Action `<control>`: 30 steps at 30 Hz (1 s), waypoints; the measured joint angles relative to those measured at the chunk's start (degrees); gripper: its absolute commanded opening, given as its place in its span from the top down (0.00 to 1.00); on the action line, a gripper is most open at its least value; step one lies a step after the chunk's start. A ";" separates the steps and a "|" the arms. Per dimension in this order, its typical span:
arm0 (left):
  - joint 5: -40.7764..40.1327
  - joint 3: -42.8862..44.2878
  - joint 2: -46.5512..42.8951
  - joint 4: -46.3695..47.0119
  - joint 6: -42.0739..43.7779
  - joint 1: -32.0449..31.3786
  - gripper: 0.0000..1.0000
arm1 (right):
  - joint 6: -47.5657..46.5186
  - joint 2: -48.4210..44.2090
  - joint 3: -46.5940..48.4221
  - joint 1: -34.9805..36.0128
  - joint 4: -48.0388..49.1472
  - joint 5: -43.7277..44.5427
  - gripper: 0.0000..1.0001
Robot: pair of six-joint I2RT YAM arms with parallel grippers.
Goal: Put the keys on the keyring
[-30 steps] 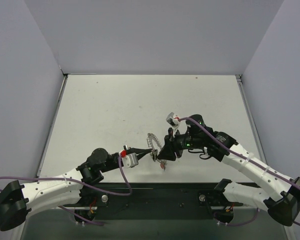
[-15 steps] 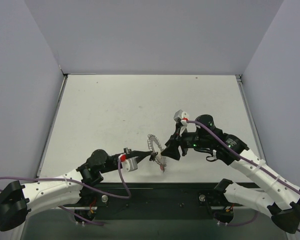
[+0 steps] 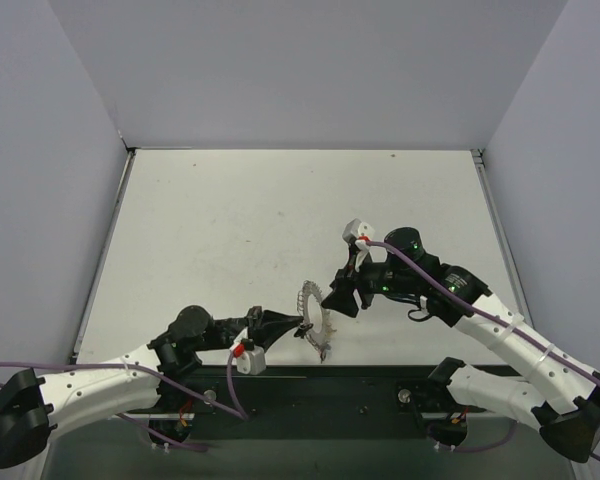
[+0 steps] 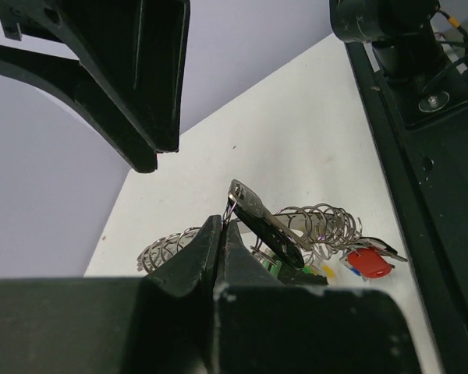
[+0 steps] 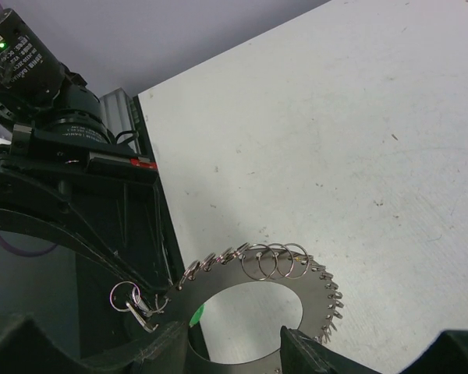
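While left hand (image 4: 221, 227) pinches keyring (image 4: 321, 227), seemingly — right hand (image 3: 334, 298) open.

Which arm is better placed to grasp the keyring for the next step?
Right, probably. The right gripper has its fingers open right at the keyring, free to close. The left gripper is shut on the keyring's edge, steadying it, so it is occupied.
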 measured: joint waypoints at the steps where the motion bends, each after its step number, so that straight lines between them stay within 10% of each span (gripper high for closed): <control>1: 0.22 -0.22 -0.33 -0.35 1.33 -0.02 1.00 | -0.13 0.00 0.00 0.00 0.02 -0.15 0.50; 14: 2.40 -1.44 -1.05 -0.72 9.05 -0.13 1.00 | -1.46 0.72 0.00 0.13 0.39 -3.19 0.51; 30: 1.77 -2.84 10.69 21.27 -6.91 -0.13 1.00 | -2.73 -2.29 -5.55 7.96 7.02 12.31 0.53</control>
